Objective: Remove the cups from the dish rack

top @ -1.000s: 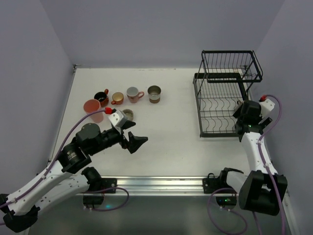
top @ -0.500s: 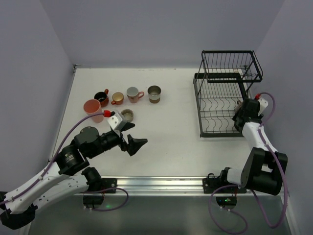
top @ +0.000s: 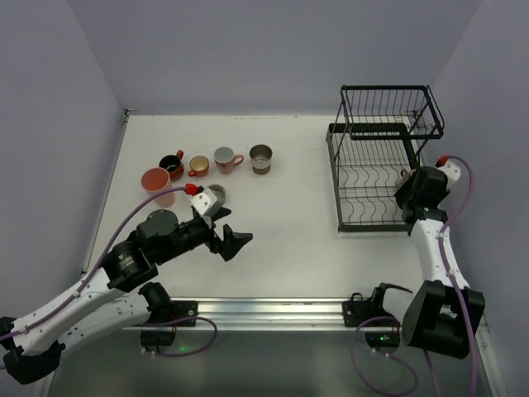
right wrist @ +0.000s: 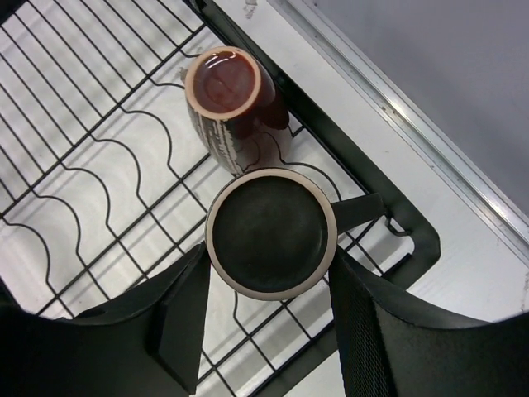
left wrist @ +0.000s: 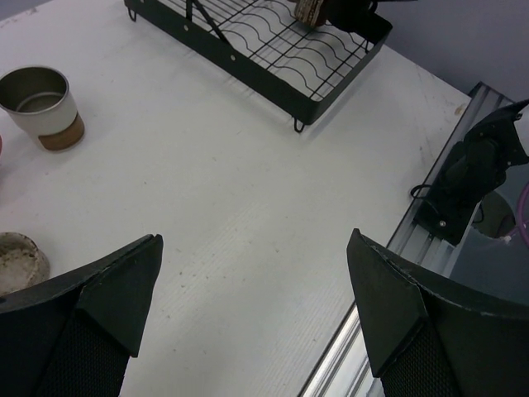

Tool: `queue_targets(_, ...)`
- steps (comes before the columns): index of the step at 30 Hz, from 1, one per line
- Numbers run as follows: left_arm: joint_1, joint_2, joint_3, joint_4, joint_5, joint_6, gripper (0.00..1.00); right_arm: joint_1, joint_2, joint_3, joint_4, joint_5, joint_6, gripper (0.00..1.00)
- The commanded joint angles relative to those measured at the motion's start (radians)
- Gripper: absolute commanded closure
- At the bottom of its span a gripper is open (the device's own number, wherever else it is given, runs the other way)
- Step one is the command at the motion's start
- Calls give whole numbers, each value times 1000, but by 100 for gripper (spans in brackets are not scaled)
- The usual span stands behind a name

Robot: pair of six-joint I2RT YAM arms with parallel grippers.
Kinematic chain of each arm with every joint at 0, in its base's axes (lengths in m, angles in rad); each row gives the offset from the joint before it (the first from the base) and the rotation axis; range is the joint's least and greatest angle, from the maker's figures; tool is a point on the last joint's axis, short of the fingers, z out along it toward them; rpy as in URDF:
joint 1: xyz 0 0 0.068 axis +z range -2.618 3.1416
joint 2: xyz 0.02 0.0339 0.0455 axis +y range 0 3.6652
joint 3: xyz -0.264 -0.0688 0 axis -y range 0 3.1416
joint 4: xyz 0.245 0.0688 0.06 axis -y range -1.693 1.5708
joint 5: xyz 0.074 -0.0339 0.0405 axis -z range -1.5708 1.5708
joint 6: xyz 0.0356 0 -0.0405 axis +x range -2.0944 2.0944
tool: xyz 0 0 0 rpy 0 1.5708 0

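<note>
In the right wrist view, a black cup [right wrist: 270, 231] with a pale rim stands upside down on the lower tray of the dish rack [right wrist: 91, 157]. My right gripper [right wrist: 266, 253] is shut on it, one finger against each side. A brown speckled cup [right wrist: 227, 99] stands upside down just beyond. From above, the right gripper [top: 407, 187] sits at the right end of the dish rack [top: 382, 217]. My left gripper [top: 232, 239] hangs open over bare table, nothing between its fingers [left wrist: 124, 281].
Several cups stand on the table at the left: a salmon one [top: 157, 184], a black one [top: 171, 164], an orange one [top: 198, 165], a grey one [top: 225, 157], an olive-brown one [top: 260, 157] and a cream one [top: 216, 195]. A metal rail [top: 264, 313] runs along the near edge.
The right gripper's fingers have shut round the black cup in the rack's lower tray. The left arm shifted slightly and stays open.
</note>
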Motion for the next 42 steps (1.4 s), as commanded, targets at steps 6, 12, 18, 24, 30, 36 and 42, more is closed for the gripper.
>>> queue_targets(6, 32, 44, 4, 2, 8, 18, 0, 86, -42, -45, 116, -62, 18, 67)
queue_targets(12, 52, 98, 17, 27, 42, -2, 0, 233, -2, -5, 114, 27, 9, 66)
queue_targets(18, 60, 180, 60, 111, 123, -91, 0, 239, -65, -33, 179, -63, 52, 66)
queue_targets(24, 58, 369, 102, 382, 227, -258, 0, 242, -128, -77, 247, -168, 98, 67)
queue_targets(30, 55, 649, 152, 693, 293, -396, 0, 242, -214, -116, 301, -318, 149, 67)
queue_targets(36, 54, 906, 284, 858, 316, -445, 4, 242, -309, -131, 329, -453, 207, 67)
queue_targets(42, 57, 1088, 427, 924, 346, -481, 7, 242, -398, -180, 386, -628, 320, 67)
